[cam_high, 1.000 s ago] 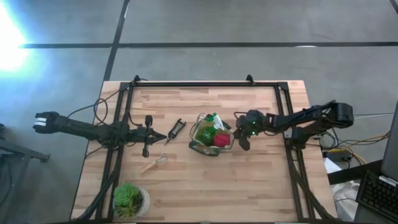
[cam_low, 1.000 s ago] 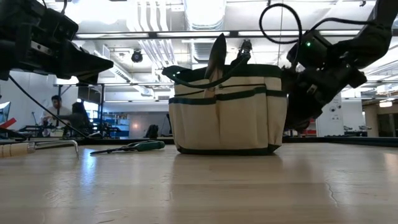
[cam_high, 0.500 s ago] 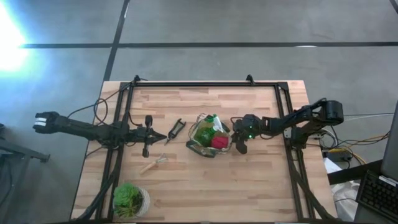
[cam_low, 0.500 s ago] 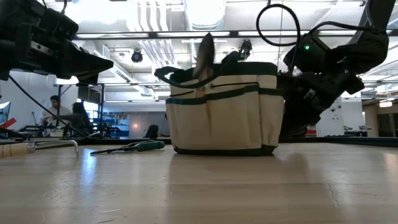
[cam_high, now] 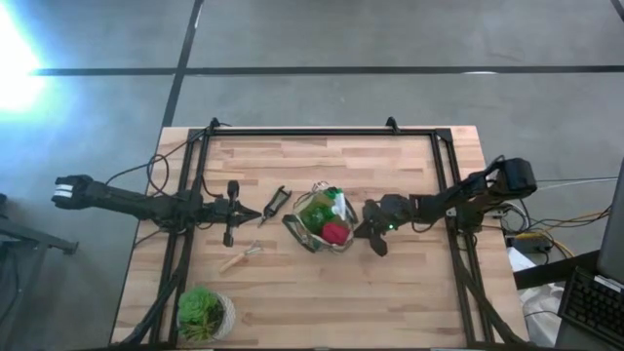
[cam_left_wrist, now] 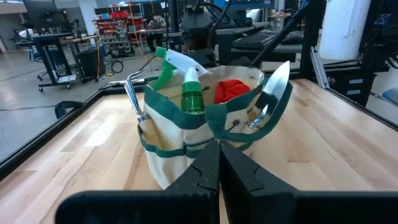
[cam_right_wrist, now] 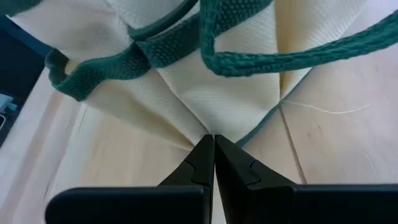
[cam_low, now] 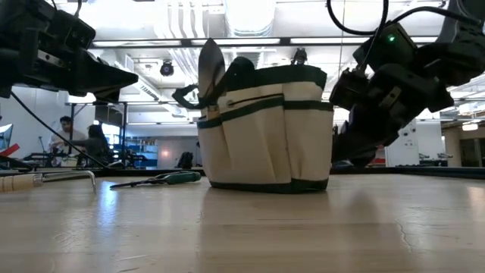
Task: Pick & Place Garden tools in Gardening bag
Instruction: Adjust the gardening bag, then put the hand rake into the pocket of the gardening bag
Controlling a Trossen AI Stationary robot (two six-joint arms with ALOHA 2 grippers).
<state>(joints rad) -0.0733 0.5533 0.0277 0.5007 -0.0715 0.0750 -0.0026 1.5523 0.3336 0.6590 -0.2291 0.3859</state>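
The right end effector (cam_high: 365,230), its fingers pressed together, pushes against the wall of the round beige fabric gardening bag (cam_high: 322,222) with green trim, probably to reposition it mid-tabletop (cam_high: 409,292); the left end effector (cam_high: 255,214), closed and empty, waits beside the bag.

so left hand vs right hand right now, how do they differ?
Left hand hangs clear of the gardening bag, on its left above the table, touching nothing. Right hand is against the bag's right side, pressing on a fold of its fabric, as the right wrist view shows. The left arm lies straight; the right arm is bent. Both hands are shut.
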